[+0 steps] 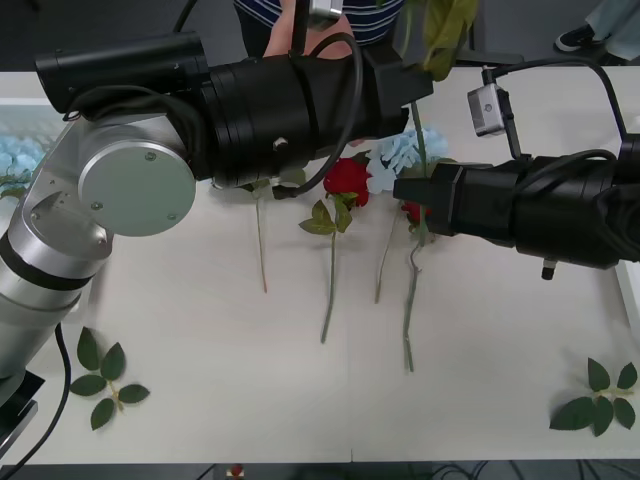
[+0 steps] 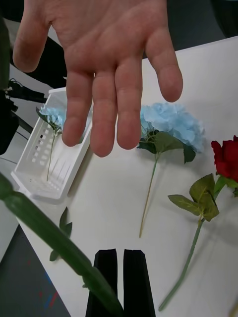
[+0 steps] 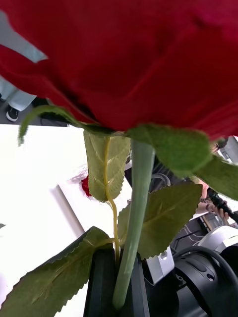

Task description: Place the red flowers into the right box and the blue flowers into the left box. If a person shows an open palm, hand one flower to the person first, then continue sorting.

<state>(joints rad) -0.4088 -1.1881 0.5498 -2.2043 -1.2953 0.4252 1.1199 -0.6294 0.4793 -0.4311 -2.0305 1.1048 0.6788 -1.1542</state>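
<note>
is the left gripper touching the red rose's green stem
Touching: in the left wrist view the left gripper has its black fingers closed on the red rose's green stem.

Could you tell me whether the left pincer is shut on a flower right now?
Yes, shut. In the left wrist view the left pincer has its black fingers pressed against a red rose's green stem.

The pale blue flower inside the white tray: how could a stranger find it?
Find the shallow white plastic tray at the table's left edge. One pale blue fluffy flower on a thin green stem lies inside it. The other two blue flowers rest on the table.
</note>
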